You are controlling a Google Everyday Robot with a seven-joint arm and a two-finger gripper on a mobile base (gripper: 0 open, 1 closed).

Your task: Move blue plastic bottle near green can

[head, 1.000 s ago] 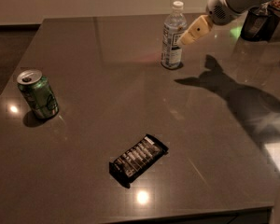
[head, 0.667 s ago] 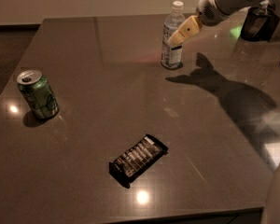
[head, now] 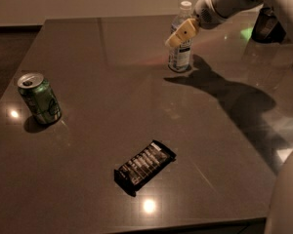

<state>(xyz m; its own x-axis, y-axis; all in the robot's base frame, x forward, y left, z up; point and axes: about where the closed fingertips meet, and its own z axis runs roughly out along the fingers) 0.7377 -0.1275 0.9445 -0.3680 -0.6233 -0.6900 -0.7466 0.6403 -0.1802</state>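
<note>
Gripper (head: 179, 35) at upper body of blue plastic bottle (head: 179, 58), upright at far right of table (head: 112, 72); open, whether starting to close, cannot tell. Green can (head: 40, 100) well apart, left. Grip mid-body; keep upright.

End effector (head: 181, 34) by glossy plastic bottle (head: 179, 59)

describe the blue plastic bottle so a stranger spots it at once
On the dark table, look to the far right part, just behind the gripper. The blue plastic bottle stands upright there: tall, clear, white-capped, unlike the squat green can at the left.
</note>
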